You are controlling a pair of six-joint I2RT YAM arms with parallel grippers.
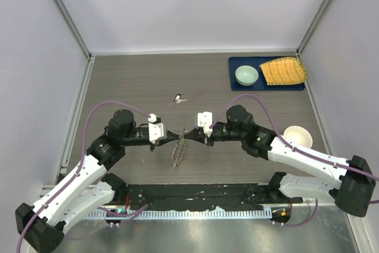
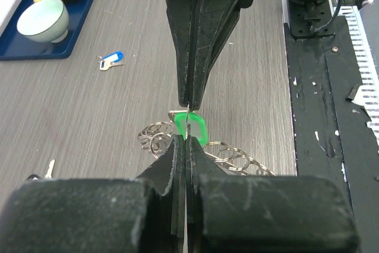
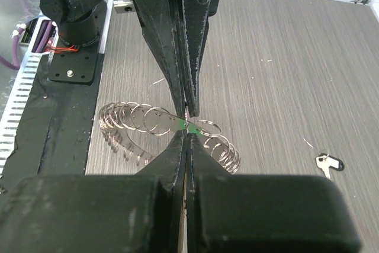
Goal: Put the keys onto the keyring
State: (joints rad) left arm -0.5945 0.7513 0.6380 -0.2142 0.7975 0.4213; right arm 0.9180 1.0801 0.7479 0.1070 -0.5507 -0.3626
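The keyring (image 1: 177, 153) is a metal band strung with many small wire rings. It hangs between both arms at mid-table and shows in the left wrist view (image 2: 237, 159) and the right wrist view (image 3: 133, 124). My left gripper (image 1: 179, 138) is shut on its upper edge (image 2: 187, 137). My right gripper (image 1: 193, 135) is shut tip to tip against it (image 3: 185, 135), pinching the green key (image 2: 191, 127), of which a green sliver shows in the right wrist view (image 3: 181, 124). The blue key (image 1: 178, 98) lies loose on the table beyond them; it also shows in the left wrist view (image 2: 111, 60).
A blue tray (image 1: 237, 63) at the back right holds a green bowl (image 1: 246, 75) and a yellow ridged piece (image 1: 284, 70). A white bowl (image 1: 298, 136) sits by the right arm. A small silver key-like bit (image 2: 50, 168) lies left of my left gripper.
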